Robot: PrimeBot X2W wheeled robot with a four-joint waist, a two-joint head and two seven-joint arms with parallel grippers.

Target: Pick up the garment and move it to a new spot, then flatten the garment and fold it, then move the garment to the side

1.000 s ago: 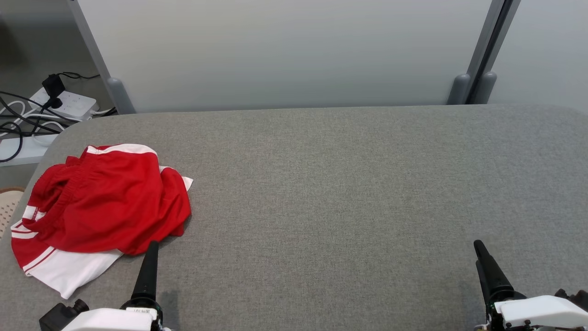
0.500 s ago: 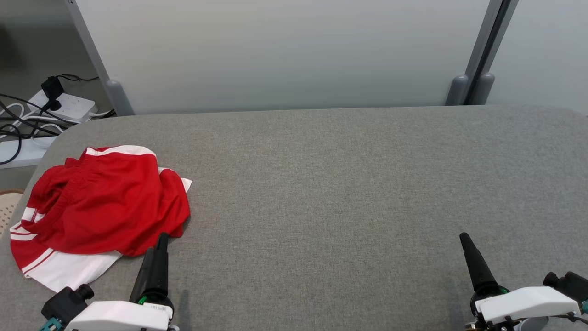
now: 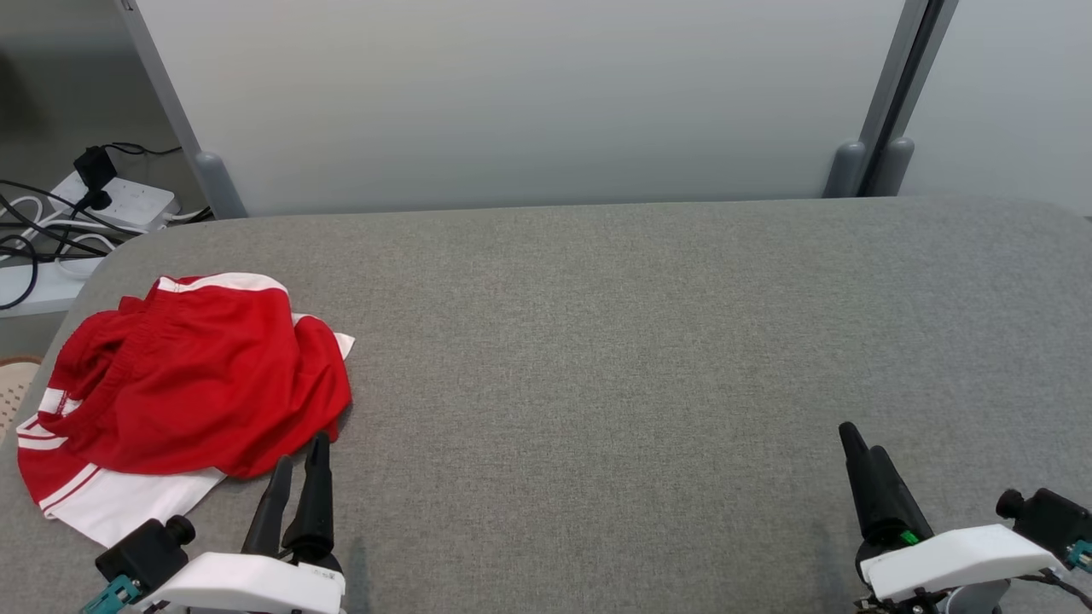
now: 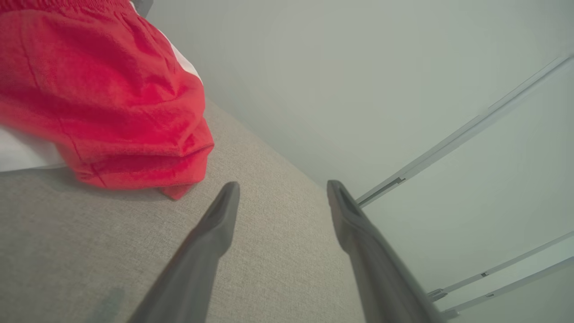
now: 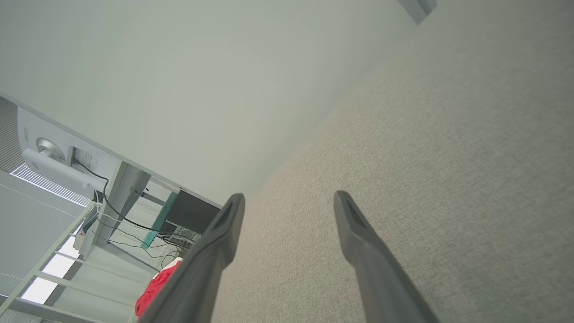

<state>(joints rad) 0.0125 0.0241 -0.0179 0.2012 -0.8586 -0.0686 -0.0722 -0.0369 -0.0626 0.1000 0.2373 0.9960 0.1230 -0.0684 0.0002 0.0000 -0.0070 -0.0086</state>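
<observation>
A crumpled red garment (image 3: 196, 375) with white trim lies in a heap at the left end of the grey padded table (image 3: 597, 341). My left gripper (image 3: 300, 450) stands open just off the heap's near right edge, its fingers pointing up the head view and holding nothing. In the left wrist view the red garment (image 4: 98, 98) bulges at the upper left, a short gap beyond the left gripper (image 4: 282, 188). My right gripper (image 3: 860, 439) hovers low over bare table at the lower right; its wrist view shows the right gripper (image 5: 289, 199) open, with a corner of the garment (image 5: 154, 287) far off.
A pale partition wall (image 3: 529, 94) with grey posts (image 3: 853, 166) runs along the table's far edge. A power strip and tangled cables (image 3: 94, 196) lie off the table's far left corner. The table's middle and right are bare grey fabric.
Both grippers have moved forward up the head view. The left one has shifted right and turned so both fingers show apart. The garment lies as before.
</observation>
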